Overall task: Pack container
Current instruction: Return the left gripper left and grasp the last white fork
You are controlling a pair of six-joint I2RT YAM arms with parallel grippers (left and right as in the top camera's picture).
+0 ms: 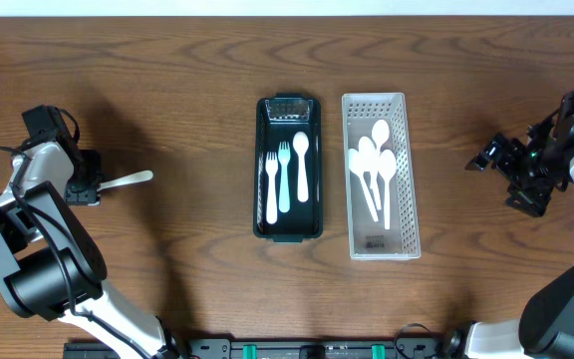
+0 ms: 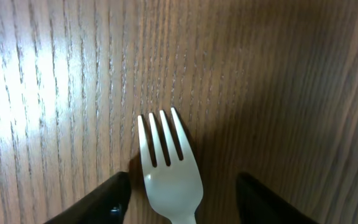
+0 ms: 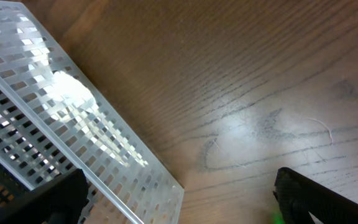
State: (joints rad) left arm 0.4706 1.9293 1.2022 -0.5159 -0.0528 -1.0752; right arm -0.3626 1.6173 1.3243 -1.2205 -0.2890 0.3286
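A white plastic fork lies on the wooden table at the far left. My left gripper is open with its fingers on either side of the fork's head. In the left wrist view the fork sits between the fingers, closer to the left one, with gaps on both sides. The black container at the centre holds a white fork, a light-blue fork and a white spoon. My right gripper is open and empty at the far right, above bare table.
A white perforated basket with several white spoons stands right of the black container. In the right wrist view the basket's corner lies beyond the open fingers at the left.
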